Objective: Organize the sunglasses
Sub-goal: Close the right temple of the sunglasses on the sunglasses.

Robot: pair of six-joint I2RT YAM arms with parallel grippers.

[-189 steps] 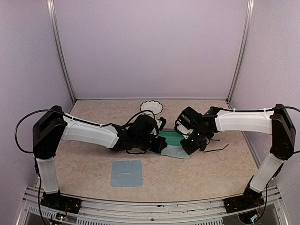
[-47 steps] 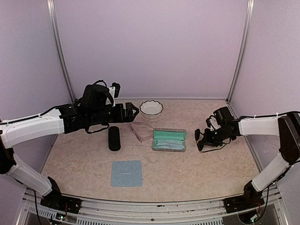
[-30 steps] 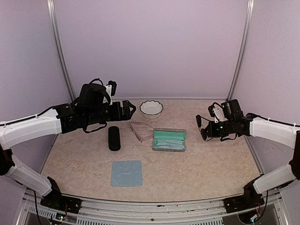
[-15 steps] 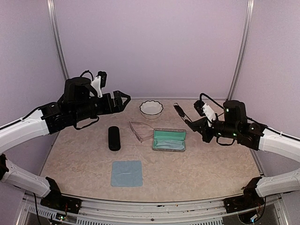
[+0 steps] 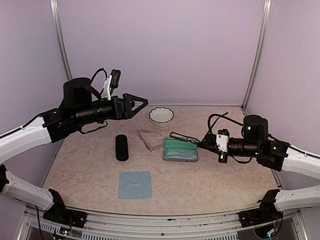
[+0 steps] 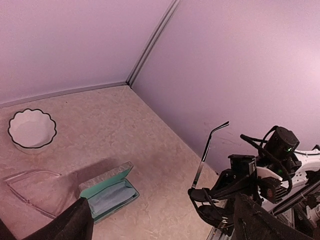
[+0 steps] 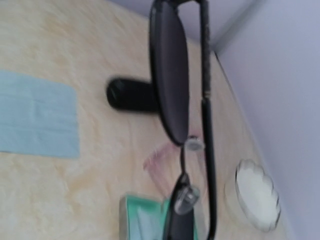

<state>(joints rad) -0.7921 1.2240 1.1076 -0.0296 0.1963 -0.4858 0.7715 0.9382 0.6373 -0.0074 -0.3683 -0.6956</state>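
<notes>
My right gripper (image 5: 206,143) is shut on the dark wire-armed sunglasses (image 5: 186,138) and holds them in the air, well above the right end of the open teal-lined case (image 5: 180,149). In the right wrist view one dark lens (image 7: 170,70) fills the middle. The pale pinkish clear sunglasses (image 5: 150,139) lie on the table, left of the teal case. My left gripper (image 5: 138,103) hangs open and empty, high above the table's back left. Its dark fingers (image 6: 75,226) frame the right arm's sunglasses (image 6: 207,192).
A black oblong case (image 5: 121,147) lies left of the clear pair. A white scalloped bowl (image 5: 161,116) stands at the back. A blue cloth (image 5: 135,184) lies near the front. Purple walls close in the table on three sides.
My right arm has carried the dark sunglasses from low at the right up and leftward over the teal case. The left arm has risen and turned its open gripper rightward.
</notes>
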